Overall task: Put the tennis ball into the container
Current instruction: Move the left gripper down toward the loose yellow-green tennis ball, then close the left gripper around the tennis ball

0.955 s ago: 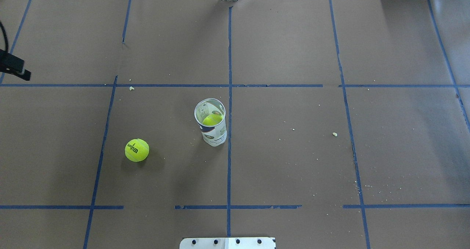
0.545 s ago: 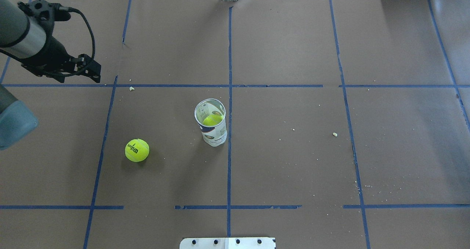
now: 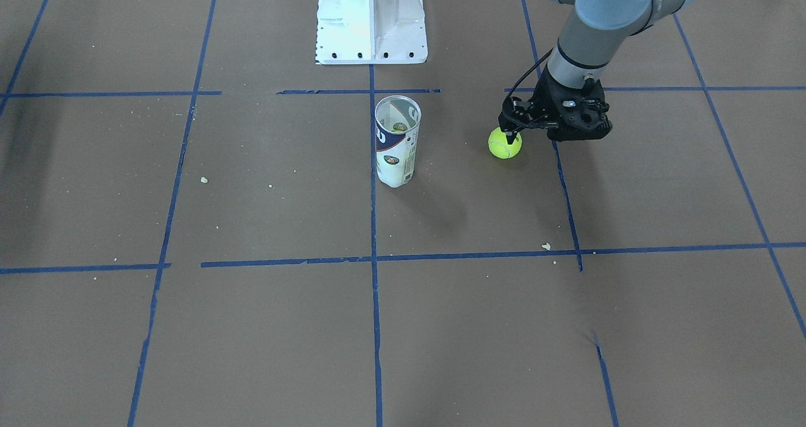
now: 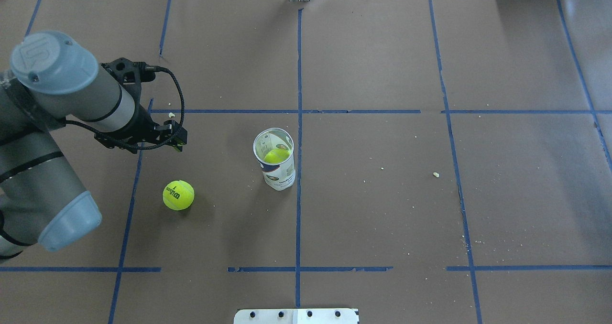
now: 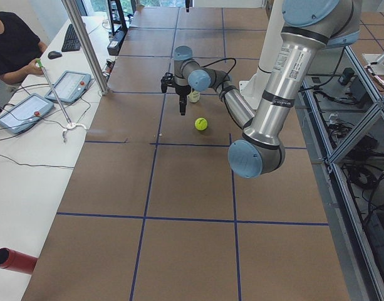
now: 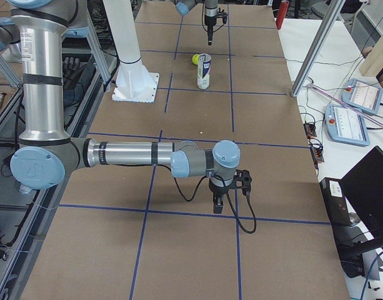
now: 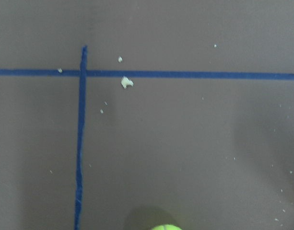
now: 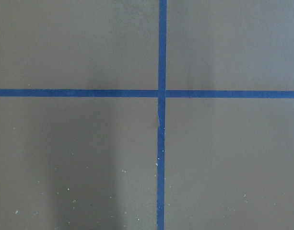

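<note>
The left arm (image 4: 71, 90) has swept in fast. A second ago only a dark corner of the left hand (image 4: 179, 142) showed at the overhead view's left edge. Half a second ago it hung over the far-left part of the table (image 4: 382, 219). Now it sits near the tennis ball (image 4: 178, 195), just beyond it on the side away from the robot, and is not yet touching it. The side view shows the hand raised off the table. The left wrist camera catches only the ball's upper edge at the bottom of its picture, so the hand is short of being centred over it.

The fingers read as one thin dark bar in both side views. They are wide apart, though they are small there and it hardly shows. They need not part further before any grasp.

The tennis ball itself has not moved across the three overhead pictures. It lies loose on the table, well to the left of the container (image 4: 279, 173). The container also stands exactly where it did, upright and open-topped, with a second ball (image 4: 276, 155) already resting inside it.

I judge this to be the approach: the reach is nearly done, and the pick and the drop remain.

The right hand (image 6: 217, 204) hovers over a tape crossing far from the work, and I cannot tell whether its fingers are apart.
</note>
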You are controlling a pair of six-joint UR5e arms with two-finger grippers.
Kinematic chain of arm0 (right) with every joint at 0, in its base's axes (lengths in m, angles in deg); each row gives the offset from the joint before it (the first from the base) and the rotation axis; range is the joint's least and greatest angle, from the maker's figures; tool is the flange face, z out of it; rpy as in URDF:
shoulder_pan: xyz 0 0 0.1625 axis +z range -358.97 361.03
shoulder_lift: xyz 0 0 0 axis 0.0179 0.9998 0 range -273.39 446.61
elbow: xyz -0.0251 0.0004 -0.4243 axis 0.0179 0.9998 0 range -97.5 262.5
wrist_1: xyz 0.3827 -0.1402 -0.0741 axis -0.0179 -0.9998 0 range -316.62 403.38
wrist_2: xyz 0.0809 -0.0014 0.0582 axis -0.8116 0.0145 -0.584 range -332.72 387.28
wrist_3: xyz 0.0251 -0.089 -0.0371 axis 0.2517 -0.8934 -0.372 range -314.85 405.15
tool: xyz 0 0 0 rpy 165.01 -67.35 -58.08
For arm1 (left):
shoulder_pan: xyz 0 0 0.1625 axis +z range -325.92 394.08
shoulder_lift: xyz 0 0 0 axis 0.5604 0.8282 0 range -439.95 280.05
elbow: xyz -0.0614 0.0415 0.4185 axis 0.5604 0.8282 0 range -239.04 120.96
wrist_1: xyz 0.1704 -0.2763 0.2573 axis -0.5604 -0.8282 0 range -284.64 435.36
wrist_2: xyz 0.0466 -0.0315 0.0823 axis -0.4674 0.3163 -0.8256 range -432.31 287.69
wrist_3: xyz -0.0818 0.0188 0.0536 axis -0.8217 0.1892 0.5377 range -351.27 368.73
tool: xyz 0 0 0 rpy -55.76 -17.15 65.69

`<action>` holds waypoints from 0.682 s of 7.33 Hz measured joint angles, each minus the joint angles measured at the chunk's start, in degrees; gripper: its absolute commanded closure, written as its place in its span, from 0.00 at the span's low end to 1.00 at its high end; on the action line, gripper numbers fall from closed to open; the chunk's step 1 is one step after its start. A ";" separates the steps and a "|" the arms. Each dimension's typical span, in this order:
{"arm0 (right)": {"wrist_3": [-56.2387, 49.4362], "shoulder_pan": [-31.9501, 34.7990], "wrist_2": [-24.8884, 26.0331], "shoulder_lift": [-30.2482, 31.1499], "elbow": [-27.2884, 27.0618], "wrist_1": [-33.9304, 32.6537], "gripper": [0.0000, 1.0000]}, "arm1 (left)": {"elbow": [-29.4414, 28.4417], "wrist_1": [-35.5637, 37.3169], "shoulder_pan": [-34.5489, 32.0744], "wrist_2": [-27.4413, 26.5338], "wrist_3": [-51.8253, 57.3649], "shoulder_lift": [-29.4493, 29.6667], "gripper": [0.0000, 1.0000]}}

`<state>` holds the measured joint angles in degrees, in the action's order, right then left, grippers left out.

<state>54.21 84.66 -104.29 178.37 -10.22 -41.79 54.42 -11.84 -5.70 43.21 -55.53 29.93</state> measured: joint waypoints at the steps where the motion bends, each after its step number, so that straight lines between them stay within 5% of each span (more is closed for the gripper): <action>1: 0.00 0.00 0.00 0.00 0.00 0.00 0.00 | -0.40 -2.77 2.81 -2.06 -4.26 -1.10 0.00; 5: 0.00 0.01 0.00 0.00 0.00 0.00 0.00 | -3.39 -6.11 7.29 -6.28 -9.51 -2.11 0.00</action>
<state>54.21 84.67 -104.29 178.37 -10.22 -41.79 51.03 -17.95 1.59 36.93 -65.04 27.82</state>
